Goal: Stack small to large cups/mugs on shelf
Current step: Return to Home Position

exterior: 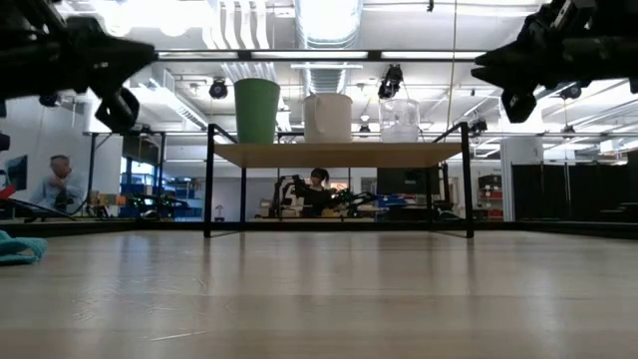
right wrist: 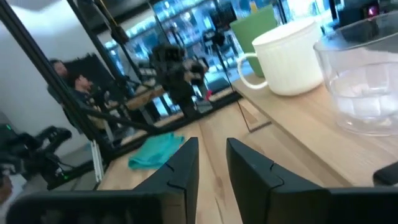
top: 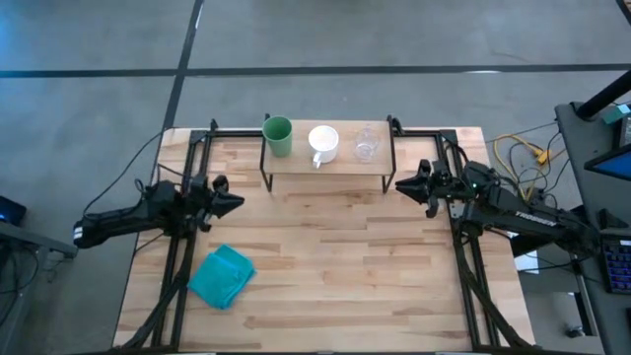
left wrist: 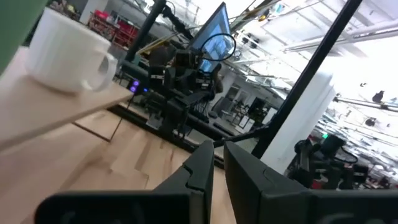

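The shelf stands at the table's far edge on black legs. On its board, from left to right, stand the green cup, the white mug and the clear glass, each resting on its base. The low view shows the same row: green cup, mug, glass. My left gripper hovers left of the shelf, shut and holding nothing. My right gripper hovers right of the shelf, its fingers a narrow gap apart and holding nothing.
A teal folded cloth lies near the table's left near corner. Black frame rails run along both table sides. Bare wood lies between the arms and in front of the shelf. People sit in the room behind the table.
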